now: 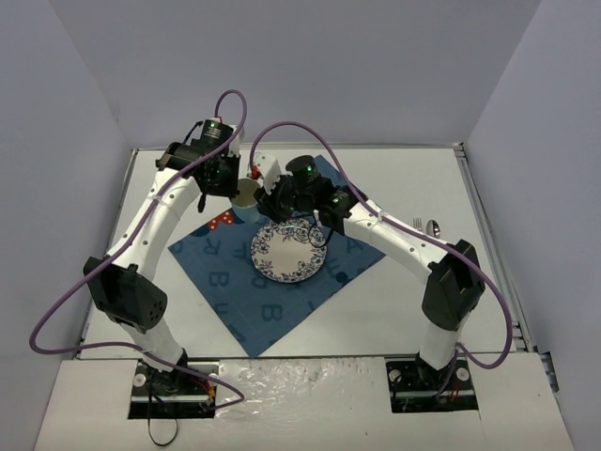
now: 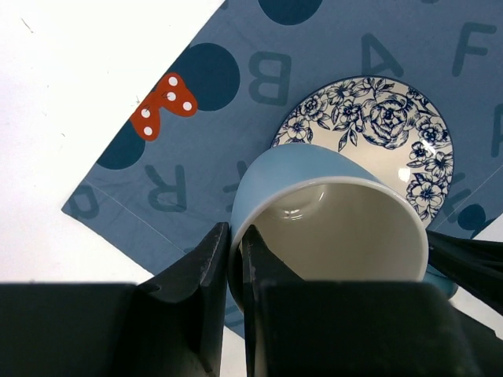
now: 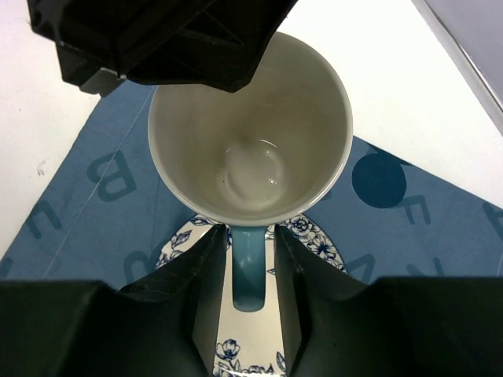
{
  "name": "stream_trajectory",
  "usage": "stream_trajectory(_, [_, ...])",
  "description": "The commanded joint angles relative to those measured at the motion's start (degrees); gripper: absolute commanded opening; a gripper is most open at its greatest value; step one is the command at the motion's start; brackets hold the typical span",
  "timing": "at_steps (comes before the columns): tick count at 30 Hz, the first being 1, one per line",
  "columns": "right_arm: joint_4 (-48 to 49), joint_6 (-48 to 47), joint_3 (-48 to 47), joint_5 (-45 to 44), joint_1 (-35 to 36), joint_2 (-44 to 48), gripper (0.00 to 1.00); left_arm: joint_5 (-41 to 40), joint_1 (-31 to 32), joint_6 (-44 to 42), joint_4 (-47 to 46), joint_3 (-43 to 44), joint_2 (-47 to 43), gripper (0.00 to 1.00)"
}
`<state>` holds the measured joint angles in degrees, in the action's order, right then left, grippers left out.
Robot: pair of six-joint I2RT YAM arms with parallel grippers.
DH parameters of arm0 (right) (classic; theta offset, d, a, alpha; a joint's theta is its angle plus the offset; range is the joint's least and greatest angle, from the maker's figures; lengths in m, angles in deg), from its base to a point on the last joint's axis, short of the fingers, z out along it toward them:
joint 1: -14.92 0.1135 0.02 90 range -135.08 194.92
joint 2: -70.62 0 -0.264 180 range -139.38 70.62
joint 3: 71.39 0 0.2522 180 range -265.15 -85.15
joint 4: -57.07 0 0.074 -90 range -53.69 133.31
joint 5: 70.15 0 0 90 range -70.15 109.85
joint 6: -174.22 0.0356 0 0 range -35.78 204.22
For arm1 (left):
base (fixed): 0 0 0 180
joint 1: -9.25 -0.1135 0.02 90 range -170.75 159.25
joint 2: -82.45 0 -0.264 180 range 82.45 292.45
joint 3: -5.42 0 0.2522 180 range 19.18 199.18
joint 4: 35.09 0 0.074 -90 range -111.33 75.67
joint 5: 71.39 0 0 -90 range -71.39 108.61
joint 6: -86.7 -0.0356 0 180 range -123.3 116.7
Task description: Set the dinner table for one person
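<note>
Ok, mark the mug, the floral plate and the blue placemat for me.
mug [image 3: 251, 169], right wrist view, on its pale inner floor.
floral plate [image 2: 377, 118], left wrist view, on its patterned face.
blue placemat [image 1: 268, 315], top external view, on bare cloth near its near corner.

pale blue mug [image 2: 299, 169] cream inside, white plate [image 2: 393, 118] navy florals, blue lettered placemat [image 2: 314, 39], white dinner table [image 2: 63, 78]

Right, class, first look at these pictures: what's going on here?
Two robot arms meet at a blue mug above the placemat and the plate's edge. The left gripper has its jaws pinching the mug's wall. The right gripper has its jaws on either side of the handle, grip unclear. A fork and spoon lie on the table, off the placemat.
</note>
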<state>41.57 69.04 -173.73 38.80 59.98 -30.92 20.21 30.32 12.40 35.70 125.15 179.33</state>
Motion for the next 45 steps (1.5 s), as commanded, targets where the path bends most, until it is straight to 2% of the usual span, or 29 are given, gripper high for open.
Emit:
stream_trajectory(1, [2.4, -0.7, -3.0, 0.4, 0.3, 1.0, 0.13, -0.2, 0.9, 1.2, -2.1, 2.8, -4.7, 0.00])
stream_trajectory(3, [2.4, -0.9, -3.1, 0.0, 0.3, 1.2, 0.04, -0.7, 1.0, 1.1, -2.3, 2.4, -4.8, 0.00])
stream_trajectory(7, [2.6, -2.1, -2.4, -1.7, -0.2, 1.3, 0.00, -2.1, 0.9, 1.7, -2.6, 1.0, -5.4, 0.27])
stream_trajectory(8, [2.6, -2.9, -1.9, -2.0, -0.6, 1.4, 0.00, -2.8, 0.8, 2.1, -2.9, 0.2, -5.7, 0.40])
stream_trajectory(11, [3.2, -4.8, -0.4, -3.0, -1.7, 2.1, 0.00, -5.1, -0.1, 2.1, -3.6, -0.6, -7.1, 0.65])
stream_trajectory(14, [5.0, -6.2, 0.8, -2.6, -5.2, 3.0, 0.00, -6.4, -2.6, 2.0, -4.6, -2.8, -10.6, 0.82])
stream_trajectory(18, [8.5, -7.0, 1.9, 1.4, -11.7, 3.1, 0.00, -6.3, -7.4, 2.4, -11.0, -11.5, -17.2, 0.95])
stream_trajectory(25, [14.9, -9.3, -1.2, 6.9, -21.9, -4.1, 0.00, -3.7, -11.2, 3.6, -24.0, -35.2, -32.1, 0.97])
stream_trajectory(30, [15.9, -10.4, -9.9, 9.3, -26.2, -13.0, 0.00, -2.5, -11.6, 3.9, -30.1, -49.5, -36.5, 0.97])
stream_trajectory(37, [16.1, -11.1, -20.0, 10.5, -29.2, -23.5, 0.00, -2.7, -11.6, 2.4, -35.6, -55.3, -37.6, 0.97])
stream_trajectory(45, [16.6, -10.1, -25.3, 14.1, -30.3, -28.2, 0.00, -3.5, -11.5, 2.0, -36.4, -57.5, -37.3, 0.97])
